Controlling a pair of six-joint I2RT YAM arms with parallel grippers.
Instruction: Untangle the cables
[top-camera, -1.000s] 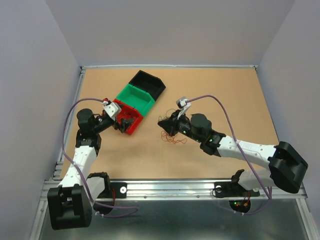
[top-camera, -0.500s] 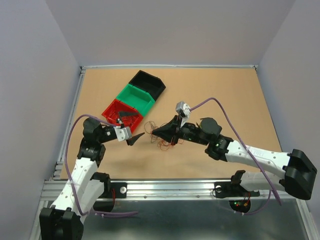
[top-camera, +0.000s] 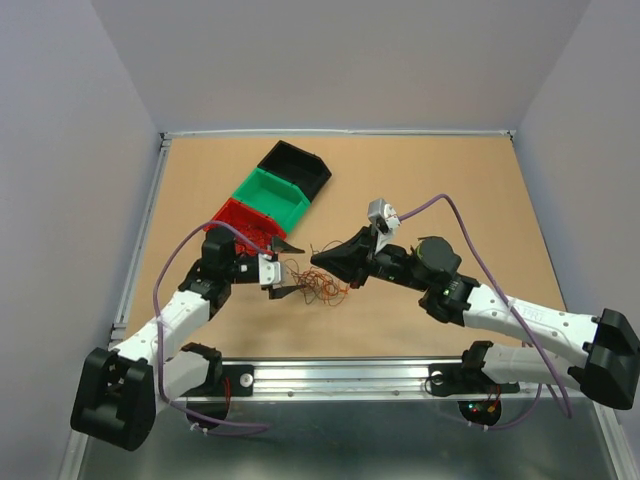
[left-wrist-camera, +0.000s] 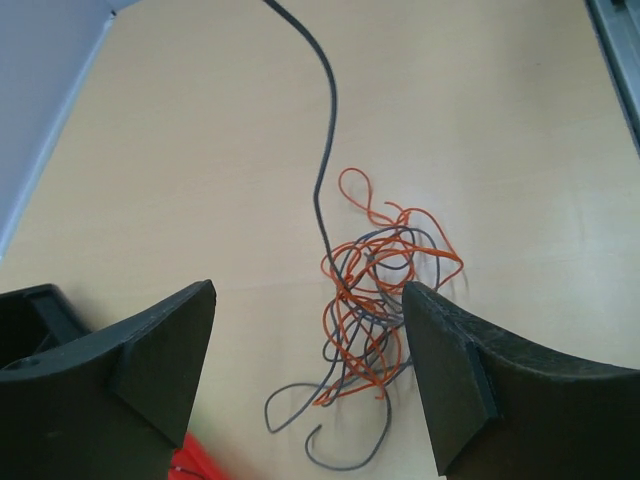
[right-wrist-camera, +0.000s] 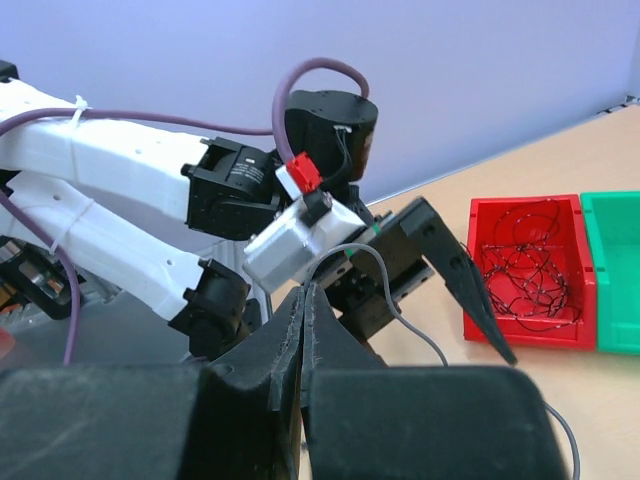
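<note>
The cables (left-wrist-camera: 375, 290) lie as a small curly tangle of orange and grey wires on the table, seen in the overhead view as the cables (top-camera: 318, 288) at centre. My left gripper (left-wrist-camera: 310, 295) stands open well above the table, its fingers (left-wrist-camera: 150, 350) wide on either side of the tangle's near end. From above, the left gripper (top-camera: 288, 268) sits just left of the pile. One grey wire (left-wrist-camera: 325, 120) rises out of the tangle. My right gripper (right-wrist-camera: 305, 300) is shut on that grey wire (right-wrist-camera: 400, 300), held above the pile, the right gripper (top-camera: 318, 257) facing the left one.
Three small bins stand in a diagonal row behind the left gripper: a red bin (top-camera: 238, 220) holding dark curly wires (right-wrist-camera: 525, 265), a green bin (top-camera: 272, 196) and a black bin (top-camera: 296, 166). The metal rail (top-camera: 340, 378) runs along the near table edge.
My left arm has swung from the red bin over to the tangle, jaws wide. The right gripper, still shut, has shifted slightly left and up with the grey wire.
</note>
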